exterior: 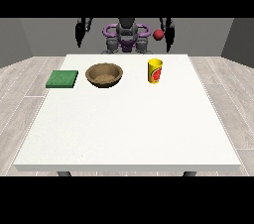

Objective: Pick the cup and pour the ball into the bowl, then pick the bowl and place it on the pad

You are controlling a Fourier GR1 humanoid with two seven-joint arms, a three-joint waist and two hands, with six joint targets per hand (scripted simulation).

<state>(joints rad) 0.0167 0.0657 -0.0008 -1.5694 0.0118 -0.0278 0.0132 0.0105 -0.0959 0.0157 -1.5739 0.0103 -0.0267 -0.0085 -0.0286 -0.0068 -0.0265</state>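
Observation:
A yellow cup (155,71) with a red mark stands upright on the white table (129,119), towards the far right. A red ball (158,34) shows above and behind the cup, in the air near the arm at the view's right. A brown bowl (104,75) sits left of the cup, and a green pad (62,79) lies further left. Both hands hang beside the robot's body behind the table's far edge: the hand at the view's right (169,43) and the hand at the view's left (79,39). The hand at the view's right holds the red ball; the other touches nothing.
The robot's torso (126,37) stands behind the table's far edge. Wooden floor surrounds the table on all sides.

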